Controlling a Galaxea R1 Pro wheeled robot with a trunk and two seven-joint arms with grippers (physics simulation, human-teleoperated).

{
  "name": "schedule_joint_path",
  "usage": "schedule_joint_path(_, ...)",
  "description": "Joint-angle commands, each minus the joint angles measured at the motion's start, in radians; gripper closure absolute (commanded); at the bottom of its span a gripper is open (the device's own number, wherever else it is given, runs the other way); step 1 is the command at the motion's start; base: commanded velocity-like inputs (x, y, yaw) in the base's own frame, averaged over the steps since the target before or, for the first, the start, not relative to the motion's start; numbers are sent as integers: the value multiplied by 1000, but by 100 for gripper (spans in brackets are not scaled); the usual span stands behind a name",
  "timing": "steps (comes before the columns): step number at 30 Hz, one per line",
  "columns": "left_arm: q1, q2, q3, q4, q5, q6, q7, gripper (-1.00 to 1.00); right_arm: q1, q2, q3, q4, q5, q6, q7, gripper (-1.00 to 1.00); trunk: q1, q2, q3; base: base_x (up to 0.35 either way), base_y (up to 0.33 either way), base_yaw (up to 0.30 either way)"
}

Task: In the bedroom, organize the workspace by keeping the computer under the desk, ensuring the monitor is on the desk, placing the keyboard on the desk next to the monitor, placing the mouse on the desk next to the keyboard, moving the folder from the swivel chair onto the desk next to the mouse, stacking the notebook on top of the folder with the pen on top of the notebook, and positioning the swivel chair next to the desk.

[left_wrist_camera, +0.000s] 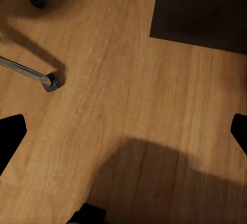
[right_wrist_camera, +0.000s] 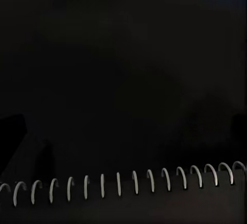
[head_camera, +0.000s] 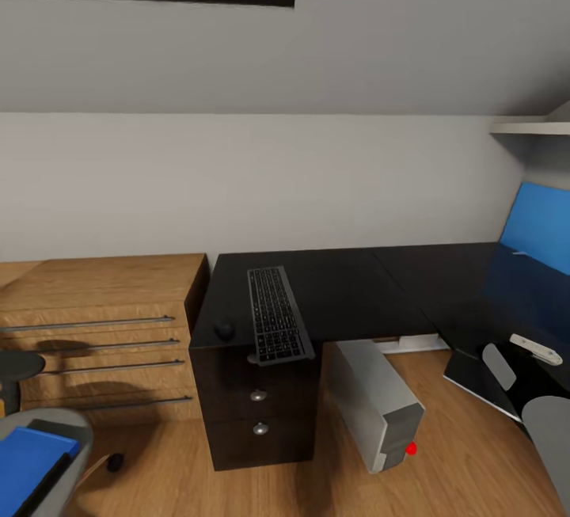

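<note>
Keyboard [head_camera: 277, 316] overhanging the desk's [head_camera: 356, 279] front edge, mouse [head_camera: 225, 329] beside it near the left corner, computer [head_camera: 378, 402] on open floor under the desk, folder [head_camera: 32, 465] on the swivel chair [head_camera: 47, 430], left gripper [left_wrist_camera: 123, 131] spread wide over bare floor, right wrist view dark with notebook [right_wrist_camera: 123, 183] spiral, right pincer state cannot be told.

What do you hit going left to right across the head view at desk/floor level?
folder on the swivel chair → chest of drawers → mouse → keyboard → computer → monitor.
</note>
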Motion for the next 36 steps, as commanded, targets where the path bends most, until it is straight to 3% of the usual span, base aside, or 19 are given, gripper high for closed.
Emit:
schedule_joint_path(1,0,0,-3,-1,11,-5,4,-100,0,0,0,-2,-8,3,-4,-100,-4,7,2,0,0,0)
schedule_joint_path(7,0,0,-3,0,11,-5,4,-100,0,3,0,-27,-8,-1,1,-100,-27,49,21,0,0,0)
schedule_joint_path(16,0,0,-4,3,11,-3,5,-100,3,48,-4,-150,-8,-1,-5,-100,-61,112,49,0,0,0)
schedule_joint_path(20,0,0,-4,4,11,-2,4,-100,77,100,-4,-347,-3,25,-9,-100,-77,140,62,0,0,0)
schedule_joint_path(23,0,0,-4,4,11,-1,4,-100,126,120,-3,-431,4,48,-9,-100,-88,161,71,0,0,0)
schedule_joint_path(24,0,0,-4,4,11,-1,4,-100,159,139,-3,-487,9,65,-10,-100,-92,168,74,0,0,0)
schedule_joint_path(25,0,0,-4,4,11,0,4,-100,211,189,-2,-592,13,98,-10,-100,-92,168,74,0,0,0)
schedule_joint_path(30,0,1,-3,4,12,-1,5,-100,255,276,-2,-715,16,125,-11,-100,-92,168,74,0,0,0)
schedule_joint_path(31,0,2,-3,4,11,-2,4,-100,284,362,-3,-786,12,189,-41,-100,-92,168,74,0,0,0)
schedule_joint_path(34,0,2,-3,4,11,-3,5,-100,286,379,-3,-789,11,196,-77,-100,-92,168,74,0,0,0)
schedule_joint_path(36,0,2,-2,4,10,-5,4,-100,289,408,-2,-787,6,199,-161,-100,-92,168,74,-108,51,0)
